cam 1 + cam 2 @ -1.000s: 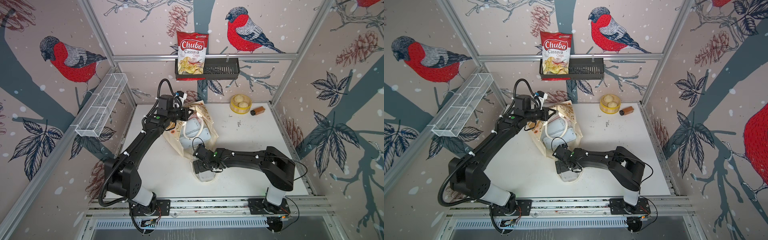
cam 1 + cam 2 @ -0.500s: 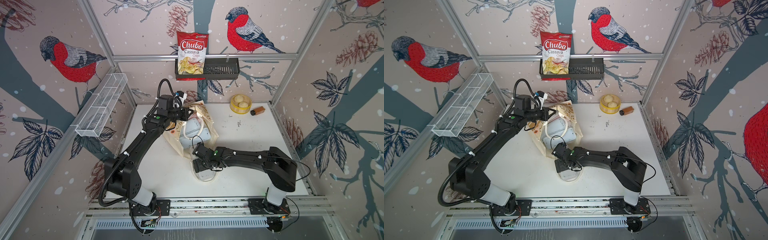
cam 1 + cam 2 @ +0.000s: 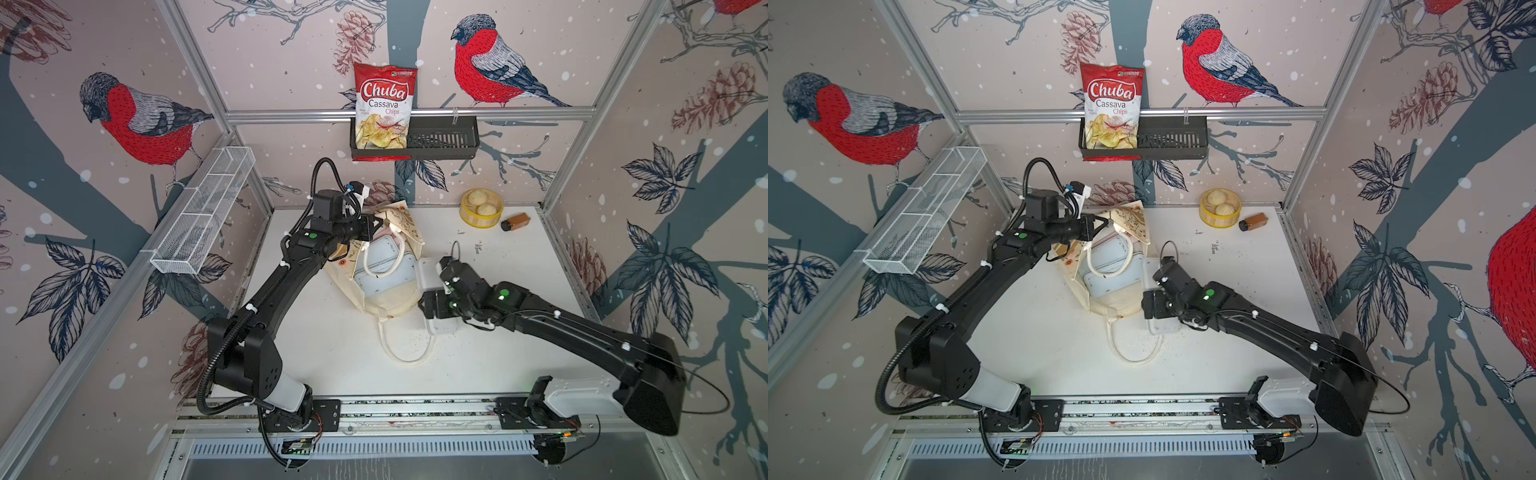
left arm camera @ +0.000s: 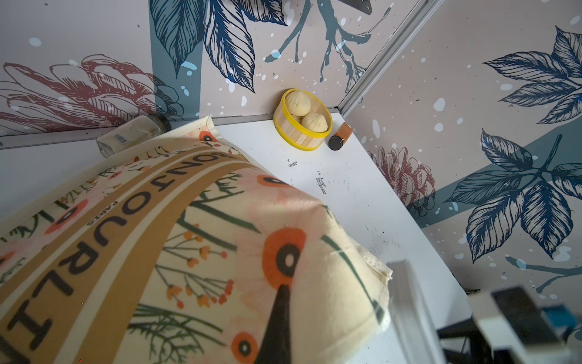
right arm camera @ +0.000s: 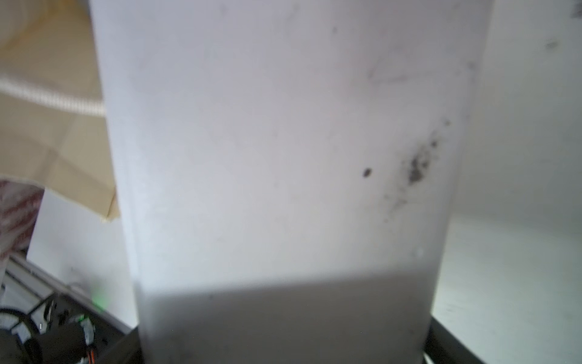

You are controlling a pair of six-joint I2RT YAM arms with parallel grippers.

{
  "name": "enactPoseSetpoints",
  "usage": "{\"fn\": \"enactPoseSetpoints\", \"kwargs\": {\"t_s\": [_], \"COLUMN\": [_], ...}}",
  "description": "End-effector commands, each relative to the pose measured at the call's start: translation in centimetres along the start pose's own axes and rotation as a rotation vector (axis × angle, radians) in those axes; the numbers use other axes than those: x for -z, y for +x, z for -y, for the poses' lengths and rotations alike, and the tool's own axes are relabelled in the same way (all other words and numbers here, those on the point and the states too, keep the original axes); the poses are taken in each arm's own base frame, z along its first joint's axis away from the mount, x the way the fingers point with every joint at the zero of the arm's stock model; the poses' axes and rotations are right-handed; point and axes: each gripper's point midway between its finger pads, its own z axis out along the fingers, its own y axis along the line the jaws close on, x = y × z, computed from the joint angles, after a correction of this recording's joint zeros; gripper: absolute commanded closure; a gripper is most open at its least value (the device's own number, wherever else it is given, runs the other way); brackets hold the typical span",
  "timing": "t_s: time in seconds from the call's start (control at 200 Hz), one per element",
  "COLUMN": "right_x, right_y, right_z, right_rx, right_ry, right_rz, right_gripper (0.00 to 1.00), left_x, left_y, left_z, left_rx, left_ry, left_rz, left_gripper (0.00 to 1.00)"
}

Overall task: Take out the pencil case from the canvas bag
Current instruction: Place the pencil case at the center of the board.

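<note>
Pencil case [image 3: 441,326], frosted white, lies crosswise in my right gripper [image 3: 430,307], whose jaws are set wide and closed on its long sides. In the right wrist view the pencil case [image 5: 283,141] fills the frame, smudged grey near one edge. The case is outside the canvas bag [image 3: 390,299], its long edge just beside the bag's right edge. Whether it touches the table [image 3: 519,365] I cannot tell.

My left gripper [image 3: 376,224] is pinched tight on the bag's far rim, holding the floral side up. The mouth gapes, and a pale grey box [image 3: 386,270] shows inside under one handle loop [image 3: 400,253]. The second loop [image 3: 407,359] sprawls on the table toward me.

Bare tabletop runs right of the case to the side wall. The steamer basket [image 3: 481,208] and brown bottle [image 3: 515,220] are close together in the far corner. A glass jar [image 4: 132,135] lies behind the bag at the back wall.
</note>
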Motion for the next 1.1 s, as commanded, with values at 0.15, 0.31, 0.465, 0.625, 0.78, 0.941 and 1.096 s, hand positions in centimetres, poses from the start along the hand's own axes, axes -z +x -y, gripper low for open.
{"fn": "enactPoseSetpoints", "kwargs": {"t_s": [0.15, 0.31, 0.465, 0.625, 0.78, 0.941, 1.096], "right_x": [-2.1, -7.9, -15.0, -20.8, -24.9, -27.5, -28.6], "right_y": [-7.0, -10.5, -12.8, -14.2, -15.3, -15.5, -15.3], "right_z": [8.3, 10.8, 12.6, 13.9, 13.5, 13.6, 13.6], "right_rx": [-0.125, -0.086, -0.026, 0.020, 0.099, 0.123, 0.098], "right_ry": [0.091, 0.169, 0.260, 0.343, 0.406, 0.429, 0.418], "right_rz": [0.093, 0.028, -0.078, -0.128, -0.152, -0.160, -0.151], "right_gripper": [0.31, 0.30, 0.30, 0.28, 0.25, 0.20, 0.14], "left_x": [0.0, 1.1, 1.8, 1.7, 1.4, 1.2, 1.1], "left_y": [-1.2, -2.0, -2.5, -2.5, -2.2, -2.1, -2.1], "left_z": [0.1, -0.1, 0.0, 0.2, 0.1, 0.2, -0.1], "left_rx": [-0.021, -0.053, -0.065, -0.061, -0.044, -0.037, -0.037], "left_ry": [0.006, -0.043, -0.052, -0.042, -0.028, -0.018, -0.028], "left_rz": [0.044, 0.070, 0.086, 0.086, 0.078, 0.073, 0.072], "left_gripper": [1.00, 1.00, 1.00, 1.00, 1.00, 1.00, 1.00]}}
